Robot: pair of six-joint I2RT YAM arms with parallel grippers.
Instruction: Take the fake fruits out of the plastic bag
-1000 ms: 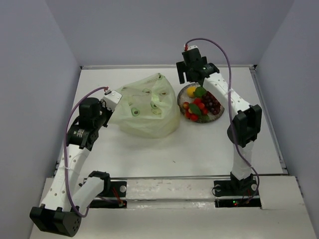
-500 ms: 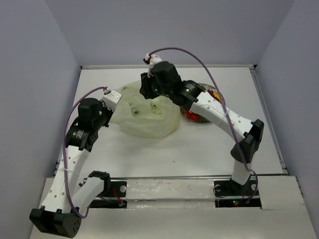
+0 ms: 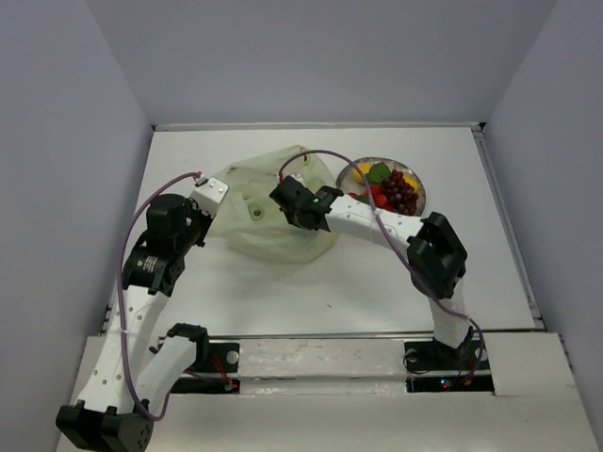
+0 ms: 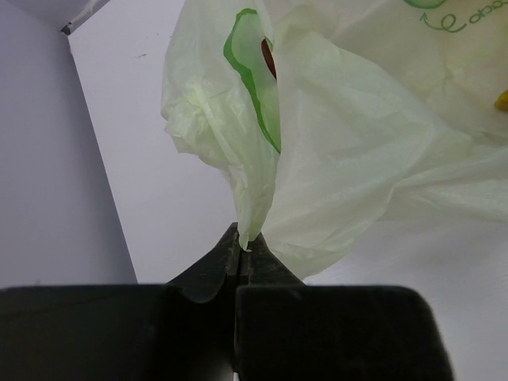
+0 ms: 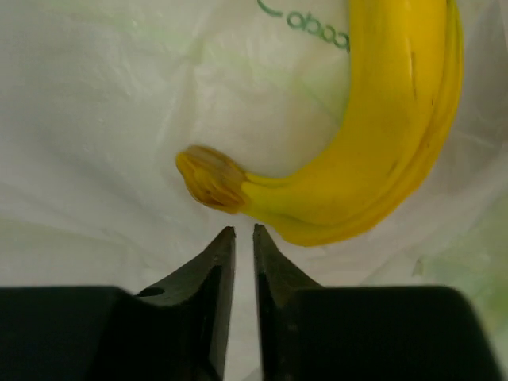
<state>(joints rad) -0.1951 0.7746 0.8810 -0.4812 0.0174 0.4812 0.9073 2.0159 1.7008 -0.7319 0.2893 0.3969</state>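
Note:
The pale yellow-green plastic bag (image 3: 268,221) lies at mid-table, its mouth facing right. My left gripper (image 3: 213,191) is shut on a bunched edge of the bag (image 4: 357,143), pinched at the fingertips (image 4: 240,242). My right gripper (image 3: 288,201) reaches into the bag's mouth. In the right wrist view a yellow banana (image 5: 381,143) lies on the bag's inner film (image 5: 103,119). The right gripper (image 5: 244,230) sits just below the banana's stem, jaws a narrow gap apart with nothing between them. Other fake fruits rest on the plate: purple grapes (image 3: 403,191), red pieces (image 3: 378,196) and a green one (image 3: 379,172).
The round grey plate (image 3: 420,200) stands right of the bag, behind my right forearm. Grey walls close in the table at the left, back and right. A raised rim (image 3: 311,125) runs along the far edge.
My right arm swung from above the plate leftward and down into the bag's mouth, and its jaws narrowed. The left gripper kept its hold on the bag, which sagged slightly.

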